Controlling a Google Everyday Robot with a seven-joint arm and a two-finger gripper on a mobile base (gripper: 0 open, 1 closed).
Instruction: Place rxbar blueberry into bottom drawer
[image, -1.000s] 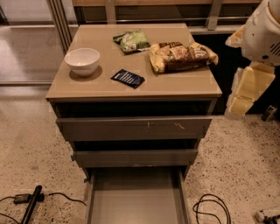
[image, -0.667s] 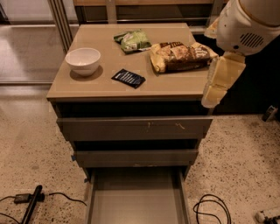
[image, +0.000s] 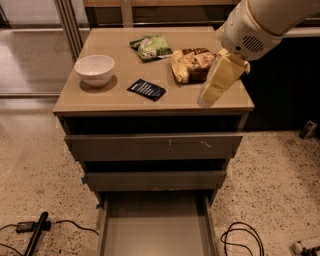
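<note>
The rxbar blueberry (image: 146, 89), a small flat dark navy wrapper with pale lettering, lies on the cabinet top near its front middle. The bottom drawer (image: 156, 230) is pulled out and shows a bare grey floor. My gripper (image: 216, 85) hangs from the white arm at the upper right, over the right part of the cabinet top, to the right of the bar and apart from it. It covers part of the yellow-brown bag.
A white bowl (image: 94, 70) stands at the left of the cabinet top (image: 100, 102). A green snack bag (image: 151, 46) lies at the back. A large yellow-brown bag (image: 189, 64) lies right of centre. Two upper drawers (image: 150, 147) are slightly ajar. Cables (image: 240, 240) lie on the floor.
My arm and gripper have moved left from beside the cabinet to over its right part, now in front of the yellow-brown bag. The objects have not moved.
</note>
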